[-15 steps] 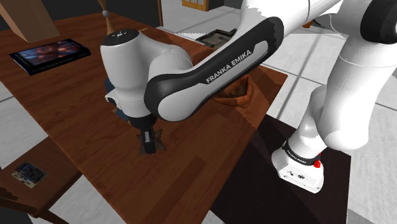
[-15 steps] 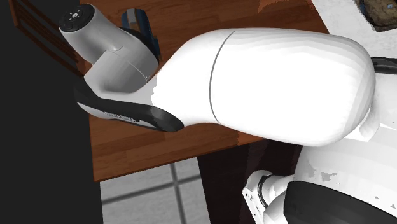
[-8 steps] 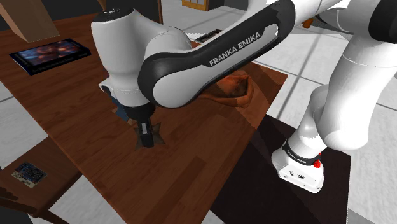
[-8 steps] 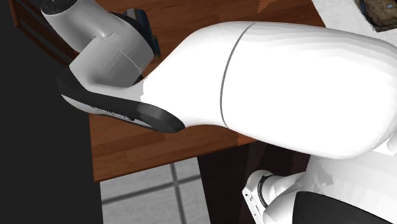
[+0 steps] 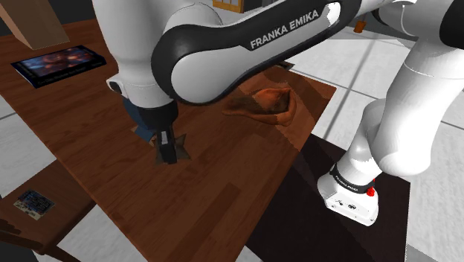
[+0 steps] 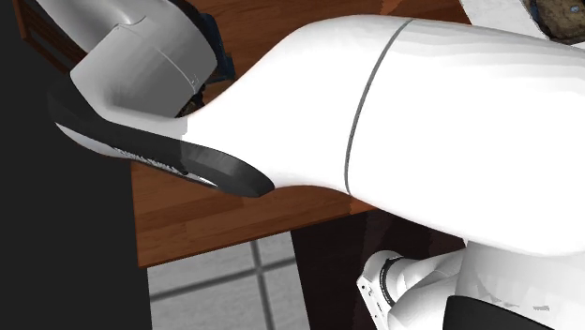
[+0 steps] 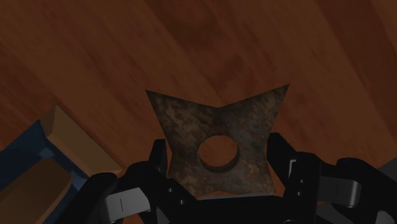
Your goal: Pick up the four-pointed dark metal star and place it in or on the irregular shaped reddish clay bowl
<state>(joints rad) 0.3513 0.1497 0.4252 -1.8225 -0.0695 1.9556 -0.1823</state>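
Rust-dark metal shows at the tips of the gripper (image 5: pixel 168 150) in the shoulder view. The star (image 5: pixel 182 154) is clamped there, just above the wooden table (image 5: pixel 223 186), and the reddish bowl (image 5: pixel 271 104) lies well apart from the hand. The second exterior view shows the white arm (image 6: pixel 422 112) over that table. In the wrist view both fingers (image 7: pixel 159 159) pinch the star's flanks. A straight, level lift seems wisest before swinging toward the bowl, lest the star slip.

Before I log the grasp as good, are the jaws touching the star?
Touching. The wrist view shows both jaws clasping the star by its opposite edges.
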